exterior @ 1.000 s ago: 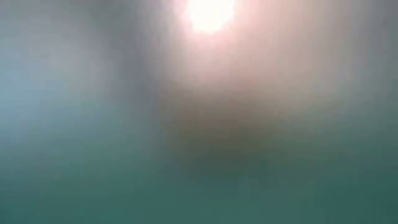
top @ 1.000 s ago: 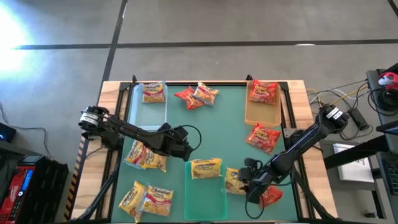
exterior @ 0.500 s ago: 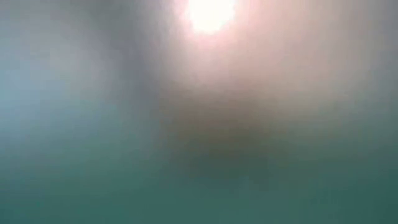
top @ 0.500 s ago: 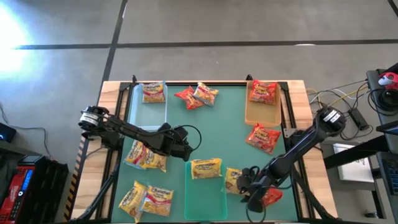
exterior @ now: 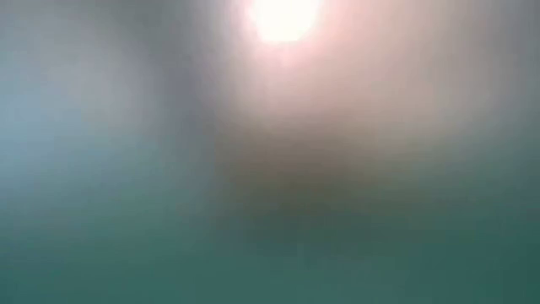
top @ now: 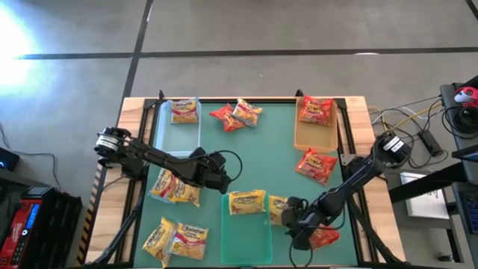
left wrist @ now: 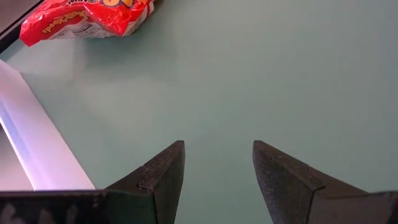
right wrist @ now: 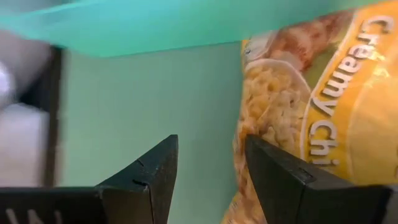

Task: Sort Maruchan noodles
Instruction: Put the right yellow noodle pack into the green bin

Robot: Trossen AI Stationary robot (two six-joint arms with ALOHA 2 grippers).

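Packet at work: yellow packet (top: pixel 277 210) lies low and right of centre in the high view, just right of the green tray (top: pixel 248 237), its long axis roughly up-down in the frame; in the right wrist view its label (right wrist: pixel 323 106) runs slantwise.
Right pincer: right pincer (top: pixel 290 219) sits at that packet's lower right edge; its fingers (right wrist: pixel 149 174) stand parted, one tip against the packet, nothing clamped.
Left pincer: left pincer (top: pixel 224 178) hangs left of centre over bare mat, fingers (left wrist: pixel 163 174) apart and empty.
Other packets: one yellow packet in tray (top: pixel 247 202) lies crosswise; one in the clear tray (top: pixel 184 110) at upper left; a red one in the tan tray (top: pixel 316 110) at upper right; a red packet (top: pixel 315 164) below that tray; a red and yellow pair (top: pixel 236 114) at top centre; yellow ones (top: pixel 175 187) at left and lower left (top: pixel 178 239); a red one (top: pixel 324 237) at lower right, partly under the right arm.
Edges: table (top: pixel 358 112) rim of pale wood frames the green mat.
Open room: bare mat spreads across the middle, between the top pair and the green tray.
Low view: only blur.
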